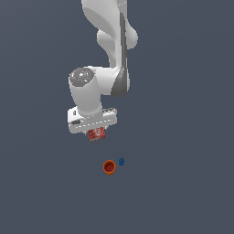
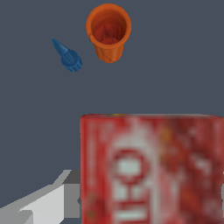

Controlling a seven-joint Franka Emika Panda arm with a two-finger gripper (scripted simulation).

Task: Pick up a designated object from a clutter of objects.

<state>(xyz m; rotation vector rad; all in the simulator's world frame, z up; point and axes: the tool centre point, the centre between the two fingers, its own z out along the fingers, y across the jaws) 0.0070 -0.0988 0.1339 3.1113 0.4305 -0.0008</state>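
The designated object, a flat red box with white lettering (image 1: 96, 133), sits directly under the arm's white hand, and my gripper (image 1: 96, 135) is shut on it. In the wrist view the red box (image 2: 153, 170) looms large and blurred, with one grey finger (image 2: 46, 200) showing beside it. The rest of the clutter lies apart from the box on the dark floor: an orange-red round cup (image 1: 109, 167) (image 2: 108, 31), open side up, and a tiny blue piece (image 1: 121, 161) (image 2: 68, 56) next to it.
The dark grey floor (image 1: 183, 183) stretches around the cup and blue piece in every direction. The white arm (image 1: 114, 50) rises above the hand toward the top of the exterior view.
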